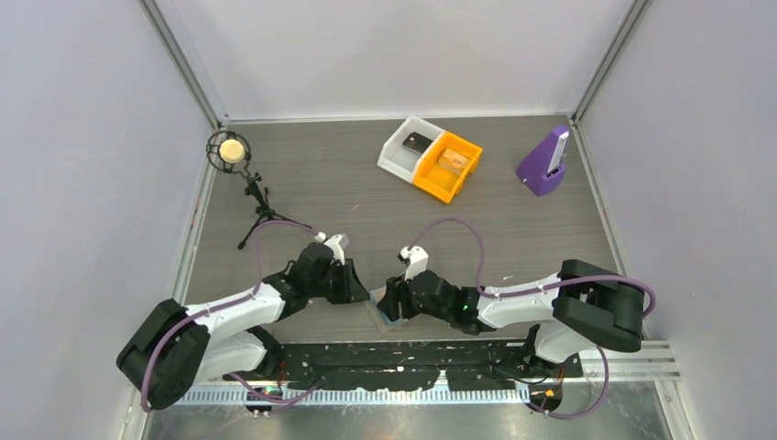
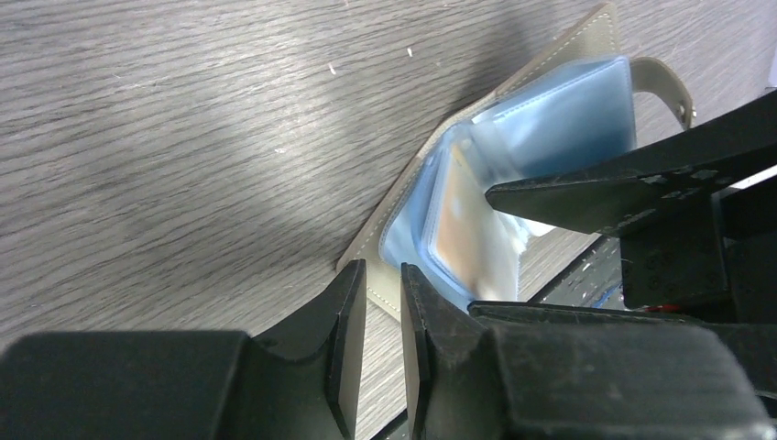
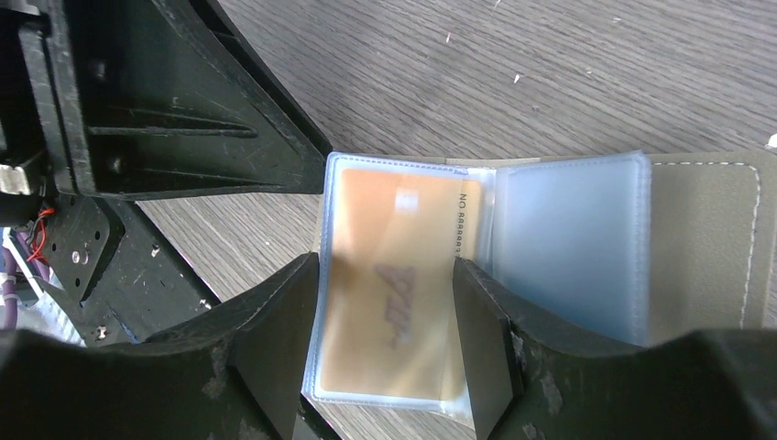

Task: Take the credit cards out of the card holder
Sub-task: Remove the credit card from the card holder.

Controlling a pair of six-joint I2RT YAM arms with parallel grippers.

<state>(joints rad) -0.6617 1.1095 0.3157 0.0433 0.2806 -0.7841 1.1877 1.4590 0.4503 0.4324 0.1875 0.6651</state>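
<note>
Right wrist: print on orange card (image 3: 394, 284); L wrist blurs it.

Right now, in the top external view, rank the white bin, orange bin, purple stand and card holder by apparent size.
1. orange bin and white bin: look about alike, so not ranked apart.
2. purple stand.
3. card holder: smallest showing, but mostly hidden, so unsure.

I work on a bench (image 1: 366, 197) of grey wood-grain laminate, closed in by three plain, pale lilac-grey walls: left (image 1: 82, 137), back (image 1: 394, 55) and right (image 1: 696, 137). Slim aluminium posts (image 1: 181, 60) rise at the far corners. A slotted metal rail (image 1: 632, 362) runs along the near edge. The light is soft and even, and the shadows are faint.
</note>
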